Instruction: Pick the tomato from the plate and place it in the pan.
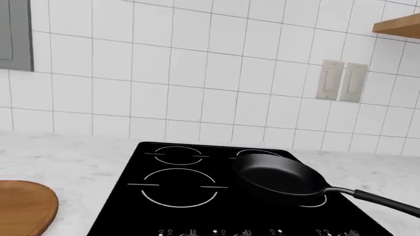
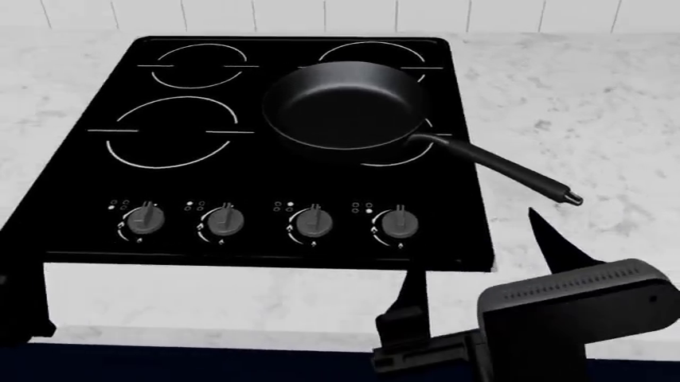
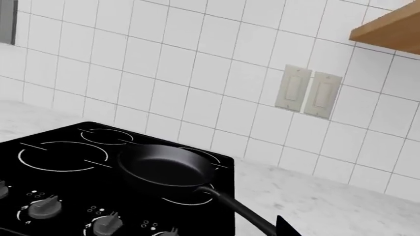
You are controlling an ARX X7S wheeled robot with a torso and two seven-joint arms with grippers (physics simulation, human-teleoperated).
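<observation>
The black pan stands empty on the cooktop's front right burner, its long handle pointing to the front right. It also shows in the left wrist view and the right wrist view. Only an edge of the wooden plate shows, on the counter left of the cooktop. The tomato is out of view. My right gripper is open and empty, low at the front right, near the handle's end. A dark shape at the head view's left edge may be my left gripper; how its jaws stand does not show.
The black cooktop lies in a marble counter, with several knobs along its front. Behind is a white tiled wall with two switch plates and a wooden shelf at the upper right.
</observation>
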